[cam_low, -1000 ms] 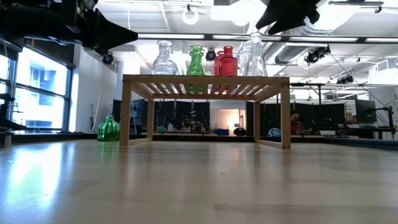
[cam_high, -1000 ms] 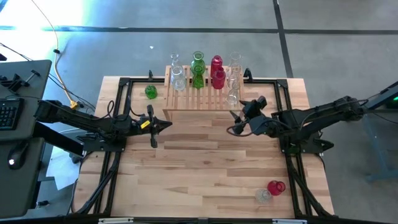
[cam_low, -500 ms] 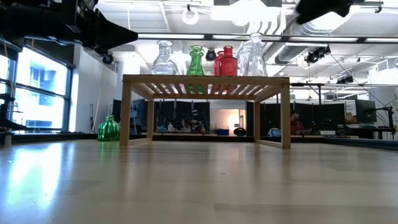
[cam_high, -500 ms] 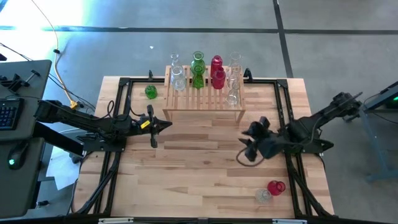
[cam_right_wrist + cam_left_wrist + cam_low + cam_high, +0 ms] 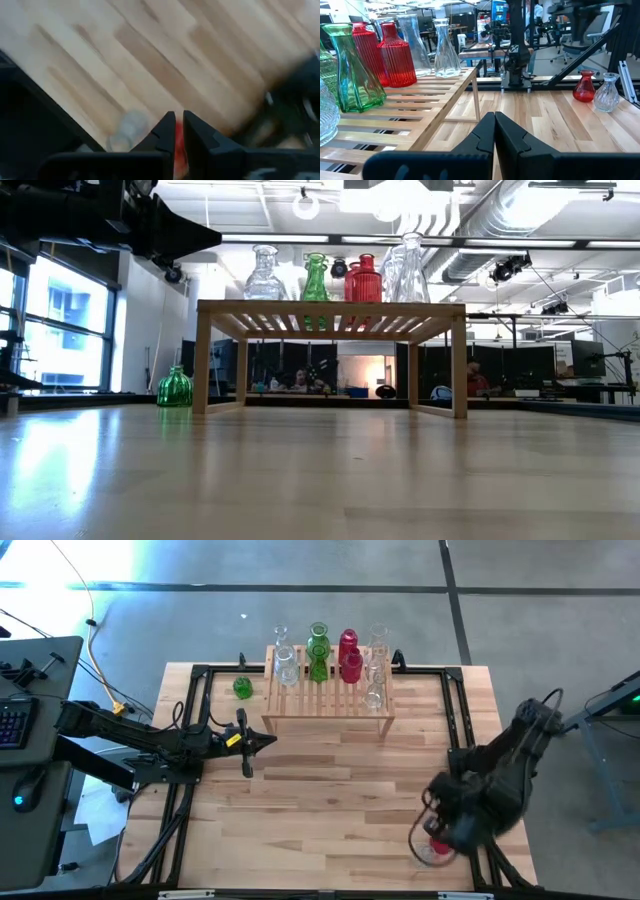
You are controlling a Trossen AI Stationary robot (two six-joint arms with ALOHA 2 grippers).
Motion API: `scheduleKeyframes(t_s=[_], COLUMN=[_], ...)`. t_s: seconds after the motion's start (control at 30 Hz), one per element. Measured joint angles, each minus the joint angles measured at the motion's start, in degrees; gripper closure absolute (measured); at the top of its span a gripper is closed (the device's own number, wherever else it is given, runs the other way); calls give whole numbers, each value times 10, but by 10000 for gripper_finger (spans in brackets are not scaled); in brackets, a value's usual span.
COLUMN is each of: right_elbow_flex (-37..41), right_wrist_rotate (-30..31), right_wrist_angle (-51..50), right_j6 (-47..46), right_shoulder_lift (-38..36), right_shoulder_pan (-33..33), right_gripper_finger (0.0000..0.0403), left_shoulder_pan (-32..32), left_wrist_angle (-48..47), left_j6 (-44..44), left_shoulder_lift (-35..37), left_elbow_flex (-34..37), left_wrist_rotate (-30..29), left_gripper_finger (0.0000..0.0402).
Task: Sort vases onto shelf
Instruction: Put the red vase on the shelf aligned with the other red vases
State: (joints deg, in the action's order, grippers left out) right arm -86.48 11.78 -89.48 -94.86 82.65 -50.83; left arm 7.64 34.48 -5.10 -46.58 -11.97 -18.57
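The light-wood shelf stands at the table's far middle on its side legs. On its slatted top stand several vases: clear, green, red. A green vase stands on the table left of the shelf. A red vase and a clear vase stand on the table at the near right. My right gripper hovers above these two, shut but for a narrow slit, holding nothing. My left gripper is shut and empty in front of the shelf's left end.
Black frame rails run along the table's left and right sides. The wide plank area lies between the shelf and the near edge. In the left wrist view the near-right red vase and clear vase stand close together.
My right gripper has swung from just in front of the shelf's right end toward the table's near edge and right. It now hangs over the red and clear vases at the near right. It has left the low view. The vases have not moved.
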Motion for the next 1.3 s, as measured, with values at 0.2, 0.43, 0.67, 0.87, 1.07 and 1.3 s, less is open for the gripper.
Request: scheduleKeyframes(t_s=[0.2, 0.43, 0.67, 0.87, 1.07, 1.3], right_elbow_flex=[-57, -38, -26, -26, -26, 39], right_wrist_rotate=[-37, -145, -125, -118, -96, -125], right_wrist_angle=[1, 2, 20, -6, -6, 19], right_j6=[-122, -249, -282, -288, -276, -244], right_shoulder_lift=[77, 123, 126, 126, 128, 134], right_shoulder_pan=[-77, -131, -140, -138, -137, -137], right_gripper_finger=[380, 311, 227, 208, 208, 208], left_shoulder_pan=[0, 0, 0, 0, 0, 0], left_wrist_angle=[-3, -4, -9, -13, -17, -17], left_j6=[2, 5, 10, 10, 10, 10], left_shoulder_lift=[0, 0, 0, 0, 0, 0], left_elbow_flex=[0, 0, 0, 0, 0, 0], left_wrist_rotate=[0, 0, 0, 0, 0, 0], left_gripper_finger=[402, 401, 402, 402, 401, 401])
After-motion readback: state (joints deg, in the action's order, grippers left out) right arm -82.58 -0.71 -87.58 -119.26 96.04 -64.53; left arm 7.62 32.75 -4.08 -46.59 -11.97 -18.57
